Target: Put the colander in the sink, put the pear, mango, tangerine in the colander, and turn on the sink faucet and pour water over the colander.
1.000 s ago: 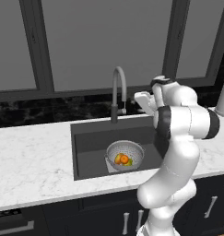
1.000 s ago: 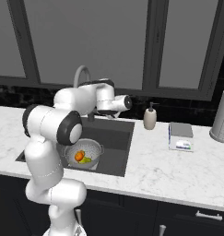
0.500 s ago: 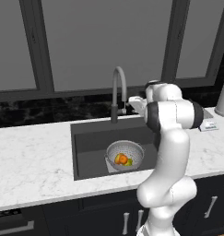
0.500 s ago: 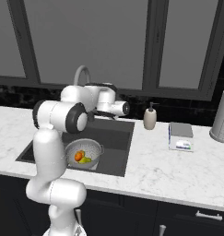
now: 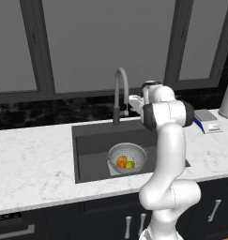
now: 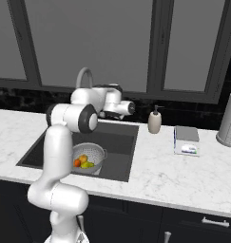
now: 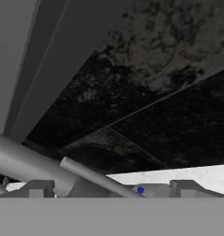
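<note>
At the back of the sink, the hand has swung in from the right over the last second and now sits just beside the sink faucet, fingers apart, holding nothing. Hand view shows the faucet lever right between the tips. My read: fruit loading is done, turning the tap is next. No water running yet. Count: one colander in the basin, three fruits inside it, pear, tangerine, mango. One soap bottle on the bench.

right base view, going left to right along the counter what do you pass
colander in the sink → soap bottle → blue-edged box → grey canister
</note>
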Controlling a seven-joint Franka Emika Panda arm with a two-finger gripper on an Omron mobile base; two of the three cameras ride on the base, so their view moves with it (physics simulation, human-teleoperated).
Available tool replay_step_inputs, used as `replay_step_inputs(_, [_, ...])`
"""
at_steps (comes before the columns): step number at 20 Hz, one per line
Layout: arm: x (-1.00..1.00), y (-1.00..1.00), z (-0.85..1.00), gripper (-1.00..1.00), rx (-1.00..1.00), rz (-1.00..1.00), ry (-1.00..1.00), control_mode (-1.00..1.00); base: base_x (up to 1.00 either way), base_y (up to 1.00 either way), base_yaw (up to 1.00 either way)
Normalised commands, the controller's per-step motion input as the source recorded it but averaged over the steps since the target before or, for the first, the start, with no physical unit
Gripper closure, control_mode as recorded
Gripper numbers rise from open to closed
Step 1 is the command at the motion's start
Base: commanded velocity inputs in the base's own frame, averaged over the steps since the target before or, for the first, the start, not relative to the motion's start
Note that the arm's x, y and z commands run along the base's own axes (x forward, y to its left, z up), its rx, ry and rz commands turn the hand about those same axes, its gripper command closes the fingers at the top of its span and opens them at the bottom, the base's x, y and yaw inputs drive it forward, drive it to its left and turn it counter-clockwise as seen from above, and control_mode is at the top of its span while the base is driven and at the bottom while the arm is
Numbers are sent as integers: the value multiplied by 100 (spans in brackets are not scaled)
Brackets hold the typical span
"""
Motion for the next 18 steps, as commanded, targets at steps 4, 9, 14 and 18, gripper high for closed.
replay_step_inputs(4, [14, 0, -21, -100, 0, 0, 0, -100, 0, 0, 0])
replay_step_inputs(9, [9, 2, -20, -100, 0, 0, 0, -100, 0, 0, 0])
replay_step_inputs(14, [14, 3, -6, -100, 0, 0, 0, -100, 0, 0, 0])
replay_step_inputs(18, [2, 2, -1, -100, 0, 0, -2, -100, 0, 0, 0])
